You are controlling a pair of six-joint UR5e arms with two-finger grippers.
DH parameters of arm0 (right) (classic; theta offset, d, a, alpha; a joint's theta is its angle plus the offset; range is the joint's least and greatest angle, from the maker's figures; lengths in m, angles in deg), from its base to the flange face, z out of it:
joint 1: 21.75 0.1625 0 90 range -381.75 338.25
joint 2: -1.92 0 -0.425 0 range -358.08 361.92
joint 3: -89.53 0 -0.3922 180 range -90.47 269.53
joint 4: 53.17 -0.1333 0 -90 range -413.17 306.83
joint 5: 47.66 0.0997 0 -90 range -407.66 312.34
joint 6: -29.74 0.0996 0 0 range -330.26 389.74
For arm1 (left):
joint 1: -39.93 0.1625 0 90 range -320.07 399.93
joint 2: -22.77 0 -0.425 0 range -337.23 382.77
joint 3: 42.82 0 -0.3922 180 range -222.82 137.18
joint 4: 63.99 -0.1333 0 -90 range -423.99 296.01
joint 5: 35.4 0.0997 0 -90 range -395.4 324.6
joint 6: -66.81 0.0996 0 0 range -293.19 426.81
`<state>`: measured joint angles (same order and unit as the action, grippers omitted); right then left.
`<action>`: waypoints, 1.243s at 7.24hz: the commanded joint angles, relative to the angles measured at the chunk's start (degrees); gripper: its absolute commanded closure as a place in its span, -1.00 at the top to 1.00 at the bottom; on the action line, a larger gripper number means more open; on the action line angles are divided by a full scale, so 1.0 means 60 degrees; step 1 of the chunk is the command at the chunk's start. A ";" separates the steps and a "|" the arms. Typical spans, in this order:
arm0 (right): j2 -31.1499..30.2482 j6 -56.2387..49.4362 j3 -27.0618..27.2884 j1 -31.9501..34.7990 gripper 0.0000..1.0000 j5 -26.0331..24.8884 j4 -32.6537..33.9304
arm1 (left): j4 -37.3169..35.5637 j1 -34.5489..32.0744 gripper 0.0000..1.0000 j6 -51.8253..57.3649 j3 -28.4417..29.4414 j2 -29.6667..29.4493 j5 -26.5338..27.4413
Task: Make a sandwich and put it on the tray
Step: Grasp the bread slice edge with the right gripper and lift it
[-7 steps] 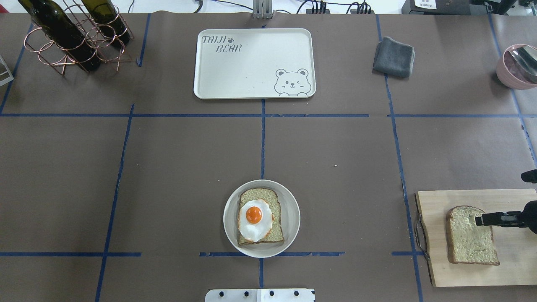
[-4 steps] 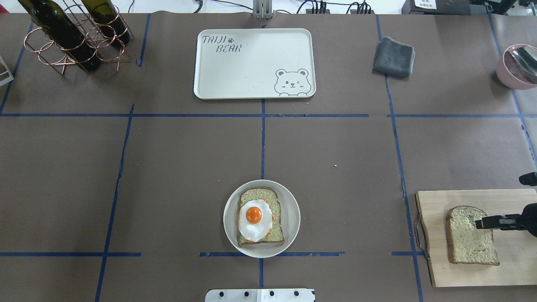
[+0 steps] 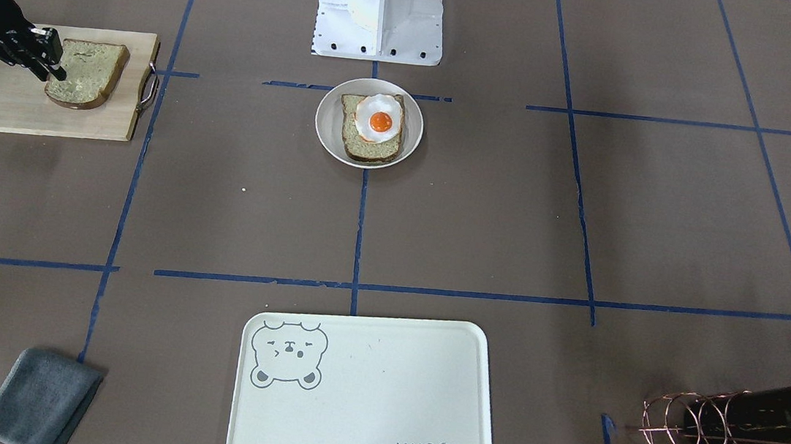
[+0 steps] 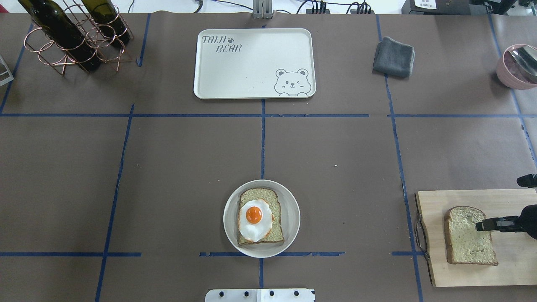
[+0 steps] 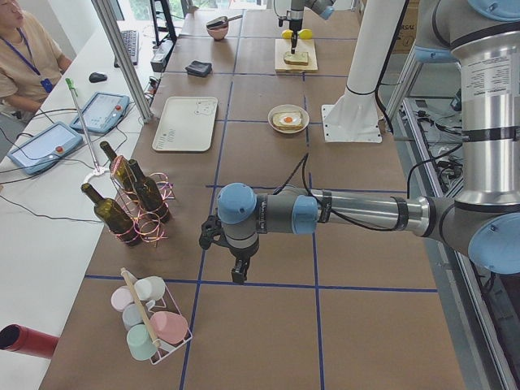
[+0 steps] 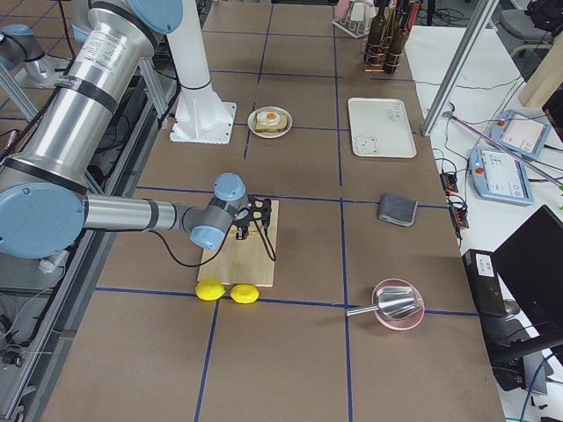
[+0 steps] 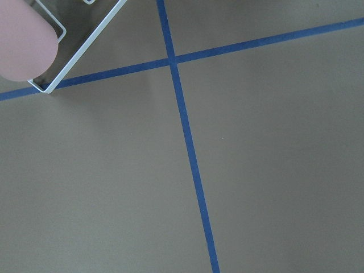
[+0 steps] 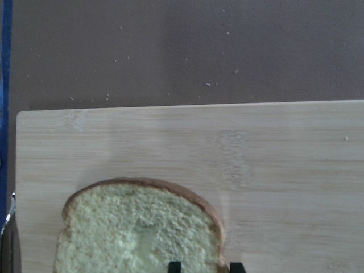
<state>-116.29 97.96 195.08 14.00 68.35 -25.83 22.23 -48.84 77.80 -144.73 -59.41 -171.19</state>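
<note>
One bread slice [image 4: 260, 195] lies on a round white plate [image 4: 293, 218] at the near middle, with the fried egg [image 4: 254, 220] on top. The second slice [image 4: 465, 239] lies flat on the wooden cutting board [image 4: 512, 260] at the near right. My right gripper [image 4: 479, 226] is low over that slice's right edge. In the right wrist view its fingertips [image 8: 174, 265] stand apart, astride the crust [image 8: 216, 227], and it is closing. The cream bear tray [image 4: 251, 63] sits bare at the far middle. My left gripper [image 5: 236, 276] hangs over bare table far to the left; I cannot tell whether it is open or shut.
A copper wine rack with bottles [image 4: 71, 37] stands far left, a folded grey cloth [image 4: 393, 56] far right, and a pink bowl with a spoon [image 4: 518, 67] at the right edge. Two lemons [image 6: 224, 291] lie beside the board. A rack of cups [image 5: 150, 325] stands near my left gripper.
My right gripper has moved a little toward the robot's side along the slice's right edge and sits lower. The slice has shifted only slightly. Nothing else moved.
</note>
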 commanded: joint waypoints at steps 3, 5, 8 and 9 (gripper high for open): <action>-0.0234 -0.0089 0.0000 0.0063 -1.00 0.0248 -0.0570 | 0.0015 0.0000 1.00 0.0000 -0.0007 0.0000 0.0000; -0.0191 -0.0089 0.0073 0.0223 -1.00 0.0788 -0.0950 | 0.0015 0.0000 1.00 0.0000 0.0007 -0.0015 0.0015; 0.0655 -0.0089 0.0264 0.1788 -1.00 0.2821 -0.1069 | 0.0015 0.0000 1.00 0.0000 0.0008 0.0000 0.0015; 0.1051 -0.0089 0.0264 0.2125 -1.00 0.3306 -0.1055 | 0.0015 0.0000 1.00 0.0000 0.0008 0.0000 0.0015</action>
<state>-112.95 97.42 196.56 23.75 83.89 -32.14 22.32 -48.84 77.80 -144.69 -59.41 -171.10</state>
